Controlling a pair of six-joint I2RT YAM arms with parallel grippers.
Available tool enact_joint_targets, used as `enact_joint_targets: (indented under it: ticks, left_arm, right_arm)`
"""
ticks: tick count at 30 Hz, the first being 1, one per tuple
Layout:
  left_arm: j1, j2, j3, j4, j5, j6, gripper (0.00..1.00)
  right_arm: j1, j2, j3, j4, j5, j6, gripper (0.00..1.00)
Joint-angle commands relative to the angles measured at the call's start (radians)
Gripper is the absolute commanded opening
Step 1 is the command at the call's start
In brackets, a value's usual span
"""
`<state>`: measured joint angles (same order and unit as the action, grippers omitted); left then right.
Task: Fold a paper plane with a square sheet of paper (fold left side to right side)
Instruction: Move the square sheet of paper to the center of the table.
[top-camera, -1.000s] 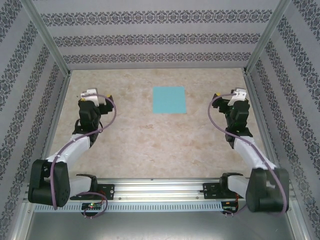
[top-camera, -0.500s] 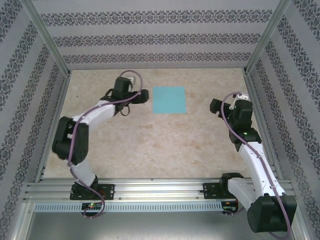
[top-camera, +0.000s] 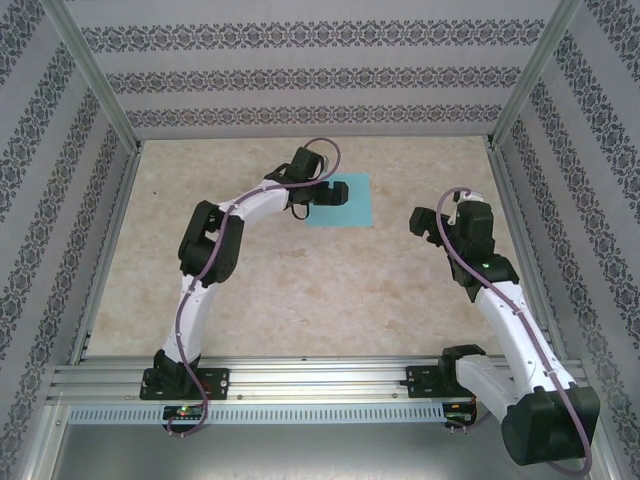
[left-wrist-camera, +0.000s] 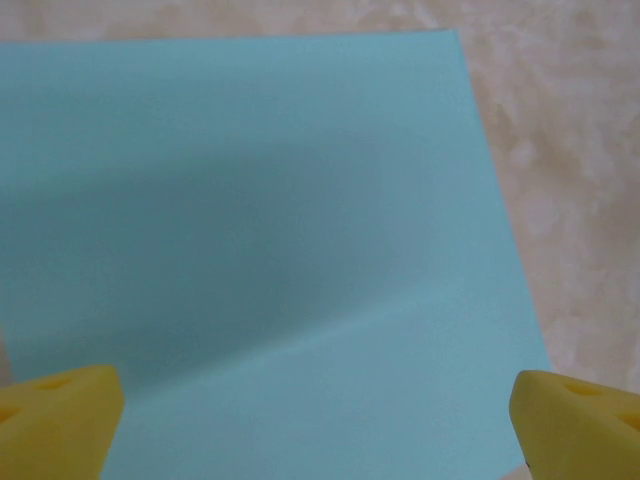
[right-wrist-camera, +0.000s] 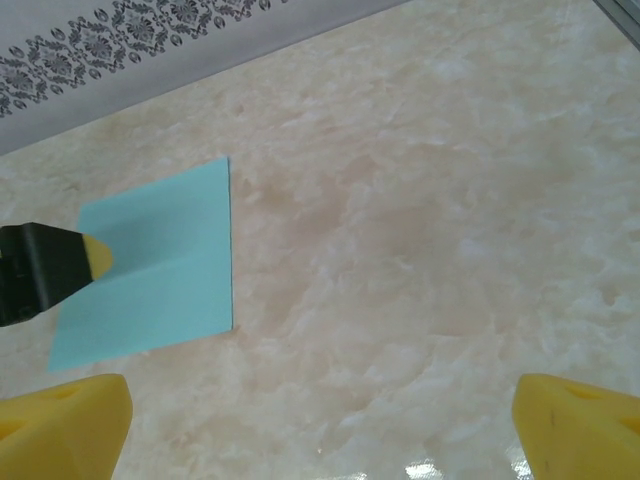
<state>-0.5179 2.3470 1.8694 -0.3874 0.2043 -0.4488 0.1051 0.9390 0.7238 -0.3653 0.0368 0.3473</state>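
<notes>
Lying flat and unfolded at the far middle of the table (top-camera: 300, 290): sheet (top-camera: 358, 208). Left gripper (top-camera: 322, 192) over its left edge, jaws wide, nothing held; right gripper (top-camera: 425, 220) well apart to the right, jaws wide, empty. Advised: pinch the left edge only, lift low, lay it squarely on the right edge.

Lab enclosure: aluminium frame (top-camera: 320, 380), patterned walls (top-camera: 320, 75)
</notes>
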Motion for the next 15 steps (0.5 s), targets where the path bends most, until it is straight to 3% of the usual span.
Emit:
enact_joint_targets:
  ticks: [1, 15]
  left_arm:
    - [-0.025, 0.022, 0.055, -0.101, 0.034, -0.015, 1.00]
    - [-0.056, -0.037, -0.090, -0.199, 0.031, 0.032, 1.00]
  right_arm:
    - [0.010, 0.002, 0.016, -0.016, 0.032, 0.016, 0.98]
    - [0.018, 0.029, 0.029, -0.032, 0.035, 0.022, 0.98]
